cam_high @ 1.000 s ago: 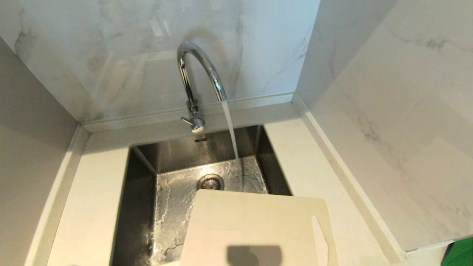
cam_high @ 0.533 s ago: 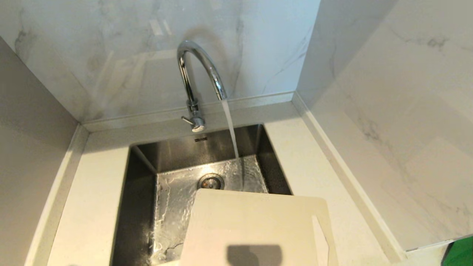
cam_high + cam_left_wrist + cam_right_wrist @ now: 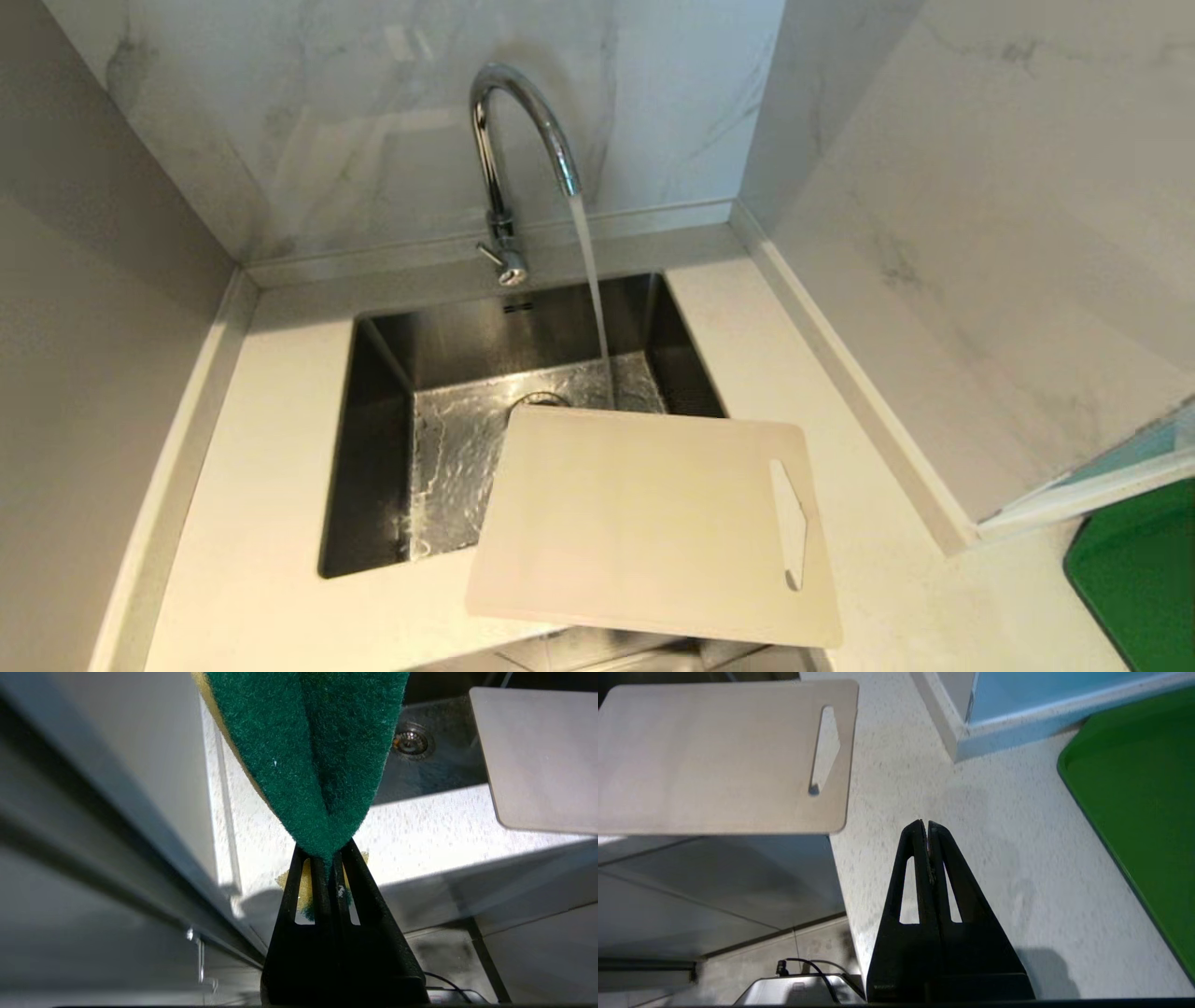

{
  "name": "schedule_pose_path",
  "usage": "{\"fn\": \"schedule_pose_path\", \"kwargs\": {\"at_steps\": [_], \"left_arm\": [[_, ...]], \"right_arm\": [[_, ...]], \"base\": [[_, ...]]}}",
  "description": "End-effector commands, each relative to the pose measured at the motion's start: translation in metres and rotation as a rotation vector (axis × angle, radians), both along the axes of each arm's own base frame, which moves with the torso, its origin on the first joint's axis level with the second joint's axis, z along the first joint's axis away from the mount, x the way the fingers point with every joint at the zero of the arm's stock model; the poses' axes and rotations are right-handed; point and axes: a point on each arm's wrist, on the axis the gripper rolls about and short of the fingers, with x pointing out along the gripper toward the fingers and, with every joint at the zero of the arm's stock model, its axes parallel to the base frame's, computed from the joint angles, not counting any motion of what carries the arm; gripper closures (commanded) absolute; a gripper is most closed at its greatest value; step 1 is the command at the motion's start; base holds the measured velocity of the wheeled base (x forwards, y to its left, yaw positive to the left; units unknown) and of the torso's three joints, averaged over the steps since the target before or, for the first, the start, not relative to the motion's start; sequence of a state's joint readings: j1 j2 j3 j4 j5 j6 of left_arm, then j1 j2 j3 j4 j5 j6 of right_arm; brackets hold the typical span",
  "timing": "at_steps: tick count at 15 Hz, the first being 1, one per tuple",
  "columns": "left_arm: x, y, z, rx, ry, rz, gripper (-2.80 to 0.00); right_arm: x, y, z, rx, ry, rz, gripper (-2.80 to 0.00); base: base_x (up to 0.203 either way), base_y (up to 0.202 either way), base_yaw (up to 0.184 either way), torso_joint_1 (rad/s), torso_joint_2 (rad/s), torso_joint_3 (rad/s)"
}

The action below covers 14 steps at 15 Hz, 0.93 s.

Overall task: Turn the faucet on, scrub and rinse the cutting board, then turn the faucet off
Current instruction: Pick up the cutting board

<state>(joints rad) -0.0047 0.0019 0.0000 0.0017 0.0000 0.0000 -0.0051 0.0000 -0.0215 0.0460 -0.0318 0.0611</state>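
The chrome faucet (image 3: 509, 154) stands behind the steel sink (image 3: 383, 420), and water runs from its spout onto the sink floor. A cream cutting board (image 3: 644, 518) lies flat over the sink's front right corner and overhangs the counter's front edge. It also shows in the left wrist view as the cutting board (image 3: 537, 756) and in the right wrist view as the cutting board (image 3: 714, 751). My left gripper (image 3: 326, 851) is shut on a green-and-yellow sponge (image 3: 308, 751), held back in front of the counter. My right gripper (image 3: 924, 823) is shut and empty, well above the counter's front right. Neither arm shows in the head view.
A green tray (image 3: 1144, 569) lies at the far right of the white counter (image 3: 252, 485); it also shows as the green tray (image 3: 1139, 793). Marble walls close the back and right. A grey wall panel (image 3: 84, 355) bounds the left. A pale blue edge (image 3: 1045, 704) stands beside the tray.
The whole head view has shifted: the camera pulled back, so the faucet, sink and board sit higher and smaller, and the counter's front edge now shows. Water keeps running.
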Motion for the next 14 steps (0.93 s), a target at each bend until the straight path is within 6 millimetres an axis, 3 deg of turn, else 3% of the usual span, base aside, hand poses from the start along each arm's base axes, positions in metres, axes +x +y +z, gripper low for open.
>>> {"fn": "schedule_pose_path", "kwargs": {"at_steps": [1,7,14], "left_arm": [[0.0001,0.0,0.0001,0.0,0.001,0.0,0.0],[0.0002,0.0,-0.0001,0.0,0.003,0.0,0.0],[0.0003,0.0,-0.0003,0.0,0.004,0.0,0.0]], "right_arm": [[0.0,-0.0001,0.0,0.0,0.0,-0.001,0.0],[0.0,0.0,0.0,0.0,0.0,0.0,0.0],[0.0,0.0,0.0,0.0,0.0,0.0,0.0]], "base": [[-0.164,0.0,-0.027,0.002,-0.01,-0.001],[-0.158,0.0,0.007,-0.001,0.0,0.004],[0.0,0.0,0.0,0.004,0.0,-0.001]]}}
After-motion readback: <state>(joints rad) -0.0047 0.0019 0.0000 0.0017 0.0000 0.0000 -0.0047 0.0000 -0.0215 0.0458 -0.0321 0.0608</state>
